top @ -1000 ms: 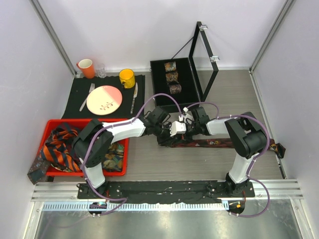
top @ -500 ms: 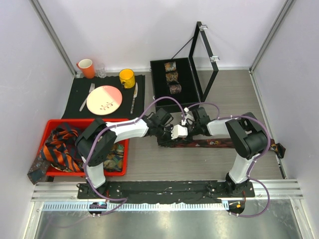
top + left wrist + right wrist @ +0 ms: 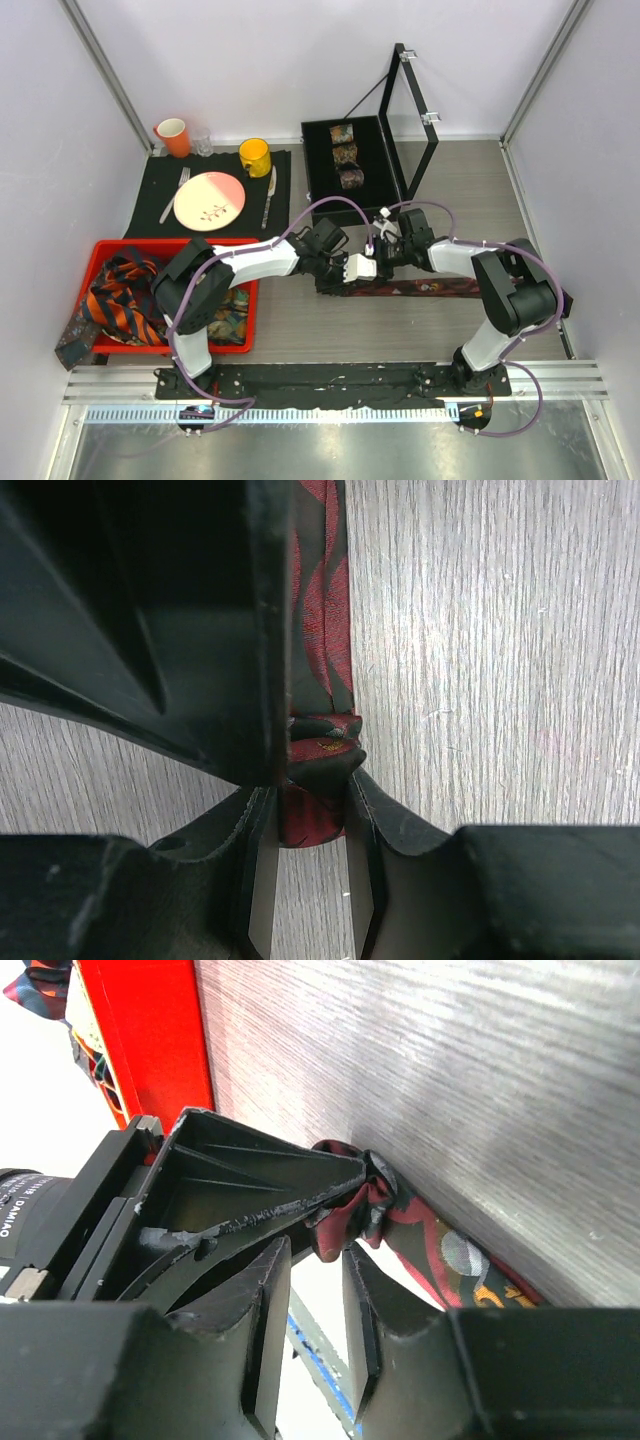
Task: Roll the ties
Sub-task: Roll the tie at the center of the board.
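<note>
Wood-grain surface (image 3: 300, 335), dark red tie (image 3: 430, 287) toward right edge, left tool (image 3: 312, 798) pinching its end, right tool (image 3: 316, 1260) seemingly spread.

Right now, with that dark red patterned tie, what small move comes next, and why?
Probably the right gripper should close on the bunched end of the dark red patterned fabric tie: it lies mostly flat, the left gripper pinches it, right jaws open.

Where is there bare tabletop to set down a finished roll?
The tabletop is bare between the dark red tie and the near rail, and right of the black case. The left side is crowded by the red bin and placemat.
</note>
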You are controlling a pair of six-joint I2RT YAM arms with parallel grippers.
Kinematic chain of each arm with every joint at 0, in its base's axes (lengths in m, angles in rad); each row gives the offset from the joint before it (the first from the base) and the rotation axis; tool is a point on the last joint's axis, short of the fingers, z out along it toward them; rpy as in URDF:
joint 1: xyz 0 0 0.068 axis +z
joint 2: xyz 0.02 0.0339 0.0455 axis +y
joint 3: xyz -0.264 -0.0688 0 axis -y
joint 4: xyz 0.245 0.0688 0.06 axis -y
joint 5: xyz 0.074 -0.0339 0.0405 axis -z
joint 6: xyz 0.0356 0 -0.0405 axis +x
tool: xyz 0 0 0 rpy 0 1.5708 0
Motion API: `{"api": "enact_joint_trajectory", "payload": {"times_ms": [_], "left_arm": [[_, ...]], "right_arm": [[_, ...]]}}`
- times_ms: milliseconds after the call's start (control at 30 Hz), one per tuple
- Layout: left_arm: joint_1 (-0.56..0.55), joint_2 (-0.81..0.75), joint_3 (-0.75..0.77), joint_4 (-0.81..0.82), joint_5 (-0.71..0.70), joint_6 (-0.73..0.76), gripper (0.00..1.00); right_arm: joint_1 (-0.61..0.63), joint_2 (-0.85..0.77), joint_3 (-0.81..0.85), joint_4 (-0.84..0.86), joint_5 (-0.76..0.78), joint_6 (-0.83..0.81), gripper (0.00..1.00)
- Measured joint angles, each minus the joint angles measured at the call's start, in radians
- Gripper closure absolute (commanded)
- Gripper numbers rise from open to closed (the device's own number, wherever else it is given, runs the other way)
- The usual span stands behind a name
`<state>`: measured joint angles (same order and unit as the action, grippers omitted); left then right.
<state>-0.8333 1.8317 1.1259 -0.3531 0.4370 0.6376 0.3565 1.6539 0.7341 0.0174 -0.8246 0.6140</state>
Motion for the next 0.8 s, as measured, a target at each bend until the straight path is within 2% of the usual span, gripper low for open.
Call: {"api": "enact_joint_trajectory", "payload": {"times_ms": [333, 467, 500, 567, 633, 733, 767, 800], "left_arm": [[0.000, 0.002, 0.003, -0.006, -0.001, 0.000, 0.68], [0.000, 0.003, 0.005, -0.008, -0.001, 0.000, 0.68], [0.000, 0.004, 0.007, -0.010, -0.001, 0.000, 0.68], [0.000, 0.005, 0.009, -0.014, -0.001, 0.000, 0.67], [0.000, 0.005, 0.010, -0.015, -0.001, 0.000, 0.66], [0.000, 0.006, 0.011, -0.016, 0.000, 0.000, 0.54], [0.000, 0.005, 0.011, -0.016, 0.000, 0.001, 0.46], [0.001, 0.005, 0.011, -0.018, 0.000, 0.001, 0.42]], "right_arm": [[0.027, 0.049, -0.009, 0.052, -0.014, 0.053, 0.69], [0.041, 0.069, -0.009, 0.063, -0.017, 0.057, 0.82], [0.044, 0.075, -0.009, 0.067, -0.017, 0.060, 0.90], [0.045, 0.083, -0.008, 0.064, -0.016, 0.055, 0.99], [0.045, 0.090, -0.003, 0.053, -0.016, 0.040, 0.99], [0.032, 0.091, 0.014, 0.008, -0.011, 0.000, 0.99], [0.027, 0.092, 0.017, -0.008, -0.010, -0.016, 0.99], [0.020, 0.092, 0.022, -0.032, -0.006, -0.038, 0.99]]}}
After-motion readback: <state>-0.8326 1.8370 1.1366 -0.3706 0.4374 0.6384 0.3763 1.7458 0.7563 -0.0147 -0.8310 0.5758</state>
